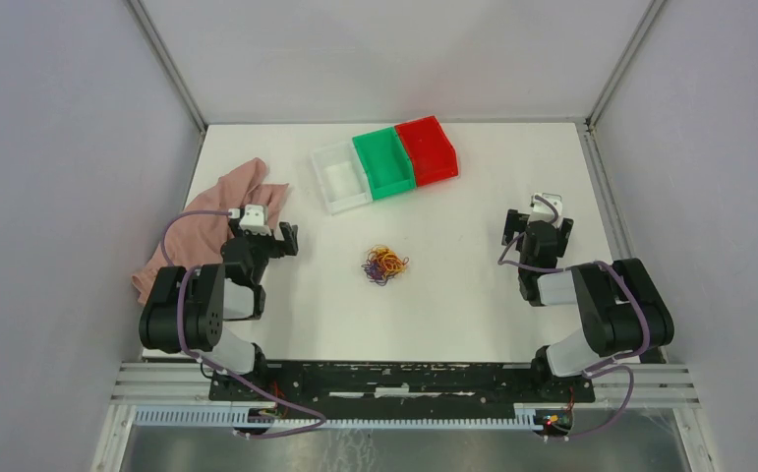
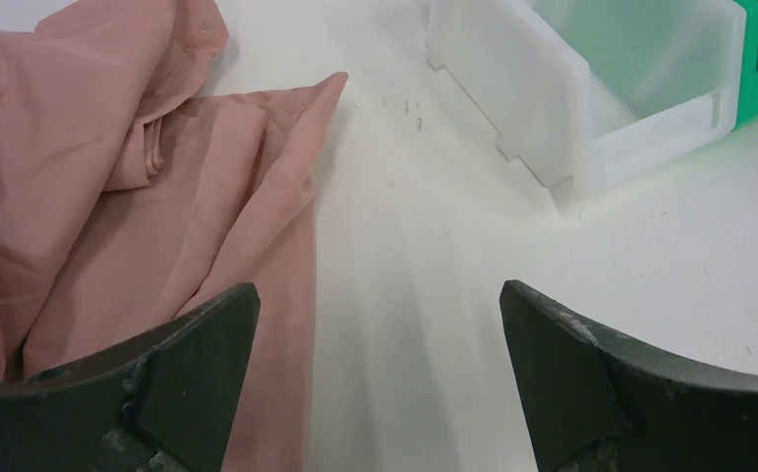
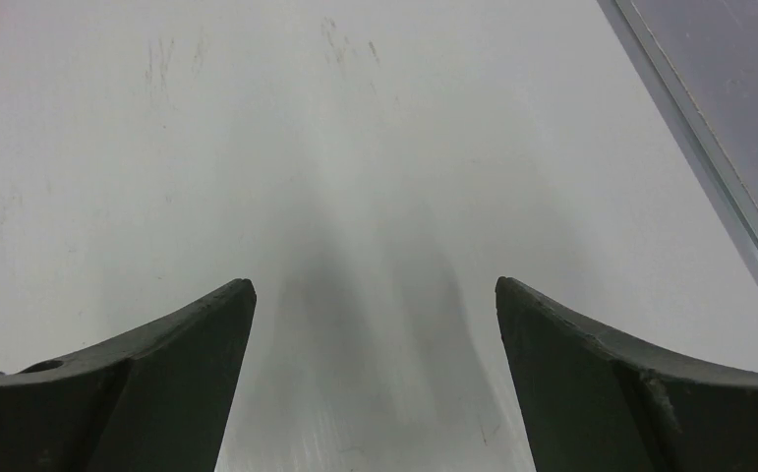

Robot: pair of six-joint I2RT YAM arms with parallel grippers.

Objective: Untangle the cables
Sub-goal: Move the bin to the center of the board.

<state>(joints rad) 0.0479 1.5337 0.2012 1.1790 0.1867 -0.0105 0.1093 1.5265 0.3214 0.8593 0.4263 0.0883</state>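
Note:
The cables [image 1: 385, 265] lie as one small tangled clump of red, orange-yellow and dark purple strands in the middle of the white table, seen only in the top view. My left gripper [image 1: 278, 239] hovers to the left of the clump, open, with nothing between its fingers; in the left wrist view the left gripper [image 2: 379, 305] spans bare table. My right gripper [image 1: 536, 225] is well to the right of the clump, open and empty; in the right wrist view the right gripper [image 3: 375, 295] frames only bare table. Neither gripper touches the cables.
A pink cloth [image 1: 212, 229] lies crumpled at the left, just beyond and under my left gripper, pink cloth [image 2: 109, 177]. A row of three bins, white [image 1: 341, 178], green [image 1: 384, 162] and red [image 1: 428, 149], stands at the back centre. A metal frame rail [image 3: 719, 177] borders the table's right edge.

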